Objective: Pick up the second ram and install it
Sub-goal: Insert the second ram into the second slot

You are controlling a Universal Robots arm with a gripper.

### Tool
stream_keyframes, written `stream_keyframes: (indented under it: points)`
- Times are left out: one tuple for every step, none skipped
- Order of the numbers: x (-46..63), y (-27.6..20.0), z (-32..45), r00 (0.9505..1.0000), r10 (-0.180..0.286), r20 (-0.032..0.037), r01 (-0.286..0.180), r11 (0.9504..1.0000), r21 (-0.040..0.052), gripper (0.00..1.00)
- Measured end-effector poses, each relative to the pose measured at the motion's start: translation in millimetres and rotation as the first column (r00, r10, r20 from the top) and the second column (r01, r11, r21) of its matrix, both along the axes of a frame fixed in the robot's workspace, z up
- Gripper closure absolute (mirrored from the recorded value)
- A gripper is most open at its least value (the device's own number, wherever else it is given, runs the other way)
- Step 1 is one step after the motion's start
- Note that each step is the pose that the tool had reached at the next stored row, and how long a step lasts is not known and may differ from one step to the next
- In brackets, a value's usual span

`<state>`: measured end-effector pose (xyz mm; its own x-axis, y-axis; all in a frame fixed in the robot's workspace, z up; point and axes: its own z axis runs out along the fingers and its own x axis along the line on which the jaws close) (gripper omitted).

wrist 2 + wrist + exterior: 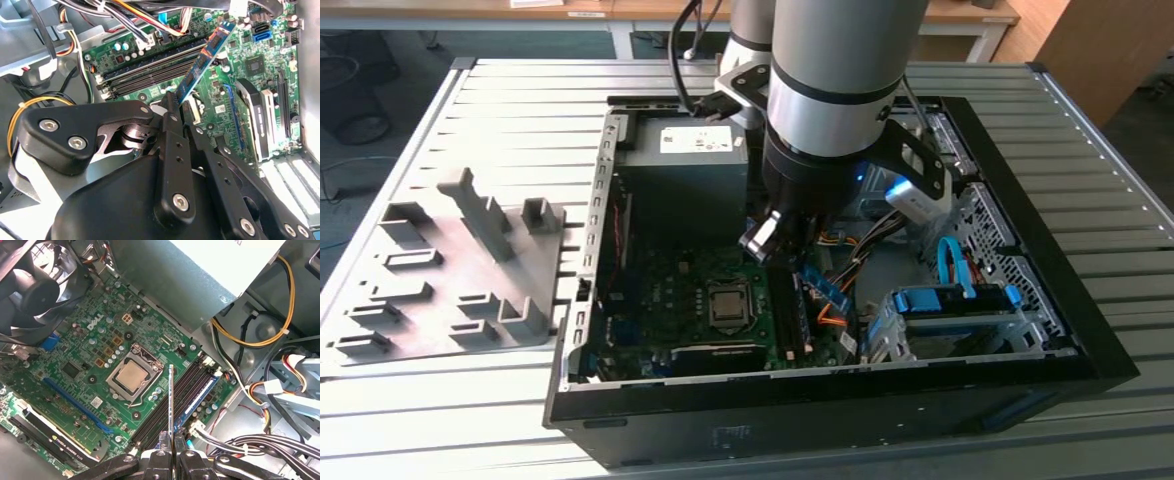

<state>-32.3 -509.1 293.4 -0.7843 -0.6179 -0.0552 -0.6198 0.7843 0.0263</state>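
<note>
The second ram [204,60] is a long blue-green board strip, and my gripper [176,102] is shut on one end of it. In the first wrist view the ram [171,400] shows edge-on, upright, rising from my gripper [172,445]. It hangs above the black memory slots [187,382] of the motherboard, apart from them. Another blue stick [202,392] sits in the outermost slot. In the exterior view my gripper [767,245] is down inside the open computer case [854,395], over the motherboard [680,300].
The processor socket [134,376] lies beside the slots, with a fan [35,285] beyond it. Cable bundles [260,390] crowd the other side. A power supply [680,150] and blue drive brackets [947,300] fill the case. A grey fixture [454,270] stands at the exterior view's left.
</note>
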Motion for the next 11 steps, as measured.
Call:
stream_keyframes:
  points:
    - [0.0,0.0,0.0,1.0000,-0.002,0.0000,0.002,1.0000,-0.0001,0.86]
    - [0.0,0.0,0.0,1.0000,-0.004,0.0000,0.004,1.0000,-0.0001,0.86]
    - [0.0,0.0,0.0,1.0000,-0.006,0.0000,0.006,1.0000,-0.0002,0.86]
    - [0.0,0.0,0.0,1.0000,-0.007,0.0000,0.007,1.0000,-0.0003,0.86]
    - [0.0,0.0,0.0,1.0000,-0.009,0.0000,0.009,1.0000,-0.0004,0.86]
    - [0.0,0.0,0.0,0.9999,-0.011,0.0000,0.011,0.9999,-0.0004,0.86]
    - [0.0,0.0,0.0,0.9999,-0.013,0.0000,0.013,0.9999,-0.0005,0.86]
    - [0.0,0.0,0.0,0.9999,-0.015,0.0000,0.015,0.9999,-0.0006,0.86]
    - [0.0,0.0,0.0,0.9999,-0.017,0.0000,0.017,0.9999,-0.0006,0.86]
    - [0.0,0.0,0.0,0.9998,-0.018,0.0000,0.018,0.9998,-0.0007,0.86]
    - [0.0,0.0,0.0,0.9998,-0.020,0.0000,0.020,0.9998,-0.0008,0.86]
